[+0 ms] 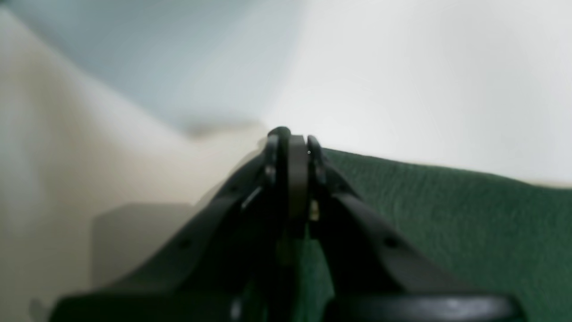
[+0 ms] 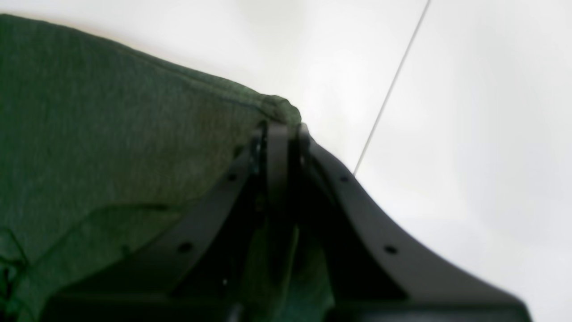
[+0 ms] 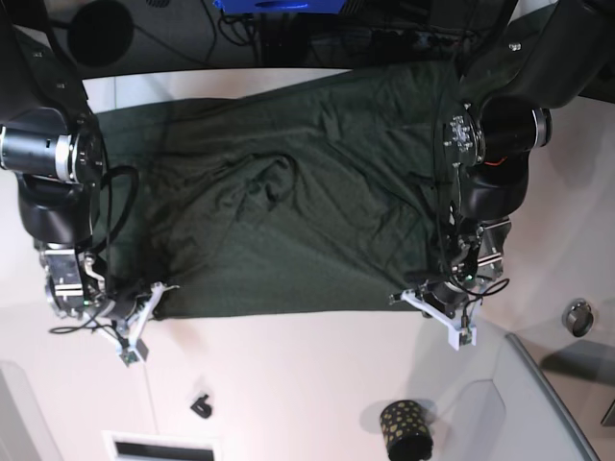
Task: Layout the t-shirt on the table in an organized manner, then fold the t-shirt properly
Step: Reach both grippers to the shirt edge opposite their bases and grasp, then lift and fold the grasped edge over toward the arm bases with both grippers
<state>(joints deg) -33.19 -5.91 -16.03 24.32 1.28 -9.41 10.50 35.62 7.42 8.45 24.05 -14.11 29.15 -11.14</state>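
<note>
no readable txt, labels or nos. anywhere

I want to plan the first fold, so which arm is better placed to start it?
Neither clearly: the left end effector and right end effector are each shut on a near corner of the t-shirt, so both should probably lift together.

A robotics lab or test bench is suggested. Two black robot arms (image 3: 53, 182) with exposed cables are mounted over a large white tabletop (image 3: 307, 375) with thin seam lines. Tangled cables (image 3: 259, 34) and dark equipment are seen beyond its far edge, and a grey raised panel (image 3: 562, 399) is fixed at one corner.
</note>
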